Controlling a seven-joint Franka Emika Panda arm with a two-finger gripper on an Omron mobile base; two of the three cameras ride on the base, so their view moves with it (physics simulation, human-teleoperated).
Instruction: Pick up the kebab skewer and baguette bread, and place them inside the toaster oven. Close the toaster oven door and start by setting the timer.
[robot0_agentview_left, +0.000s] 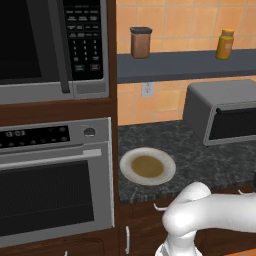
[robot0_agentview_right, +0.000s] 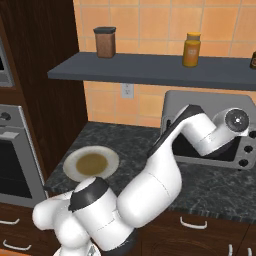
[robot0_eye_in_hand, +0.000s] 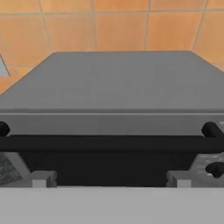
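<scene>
The toaster oven (robot0_agentview_left: 225, 112) is set on the dark counter (robot0_agentview_left: 200, 160), right of the plate (robot0_agentview_left: 147, 166). Its door (robot0_eye_in_hand: 109, 168) is faced by the gripper (robot0_eye_in_hand: 111, 179), whose fingers (robot0_eye_in_hand: 43, 179) are spread wide; nothing is held.

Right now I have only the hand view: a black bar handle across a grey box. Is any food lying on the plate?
Observer: No. The plate is bare; it sits on the counter to the left of the toaster oven.
Operator: Anything overhead that I should mind?
Observer: A shelf runs above the oven, with a brown canister and a yellow bottle on it.
Operator: From the side, does the door look shut?
Observer: In the left base view the toaster oven door looks flush with the box, so shut as far as I can tell.
</scene>
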